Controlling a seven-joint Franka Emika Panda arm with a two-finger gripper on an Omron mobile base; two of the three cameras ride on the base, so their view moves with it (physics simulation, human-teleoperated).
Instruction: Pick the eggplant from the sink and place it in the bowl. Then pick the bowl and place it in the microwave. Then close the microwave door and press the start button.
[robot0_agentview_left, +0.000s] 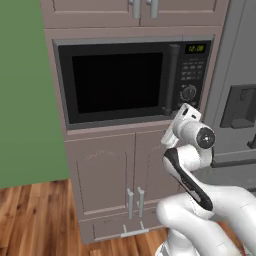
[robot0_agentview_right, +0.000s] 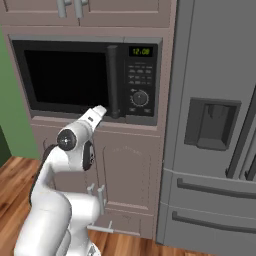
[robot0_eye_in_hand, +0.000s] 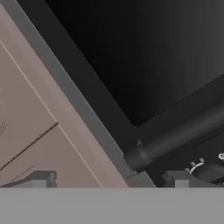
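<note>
Closest to me is the arm, folded up in front of the cabinetry, with the gripper (robot0_agentview_left: 186, 113) pointed at the lower right corner of the microwave door (robot0_agentview_left: 117, 82). From the hand camera I can just see the two fingertips (robot0_eye_in_hand: 41, 179) poking up at the bottom with a fair gap between them, nothing held, so I'd call the claw open. Right past them is the bottom end of the door's bar handle (robot0_eye_in_hand: 175, 139) and the grey frame running diagonally, with taupe cabinet panel (robot0_eye_in_hand: 30, 131) on the other side. The door sits shut, flush with the microwave (robot0_agentview_right: 87, 80). Button panel with the dial (robot0_agentview_right: 139, 97) is just beside the handle, green display (robot0_agentview_right: 141, 51) above it. A grey fridge (robot0_agentview_right: 215, 125) stands to the right, green wall (robot0_agentview_left: 22, 90) off left.
</note>
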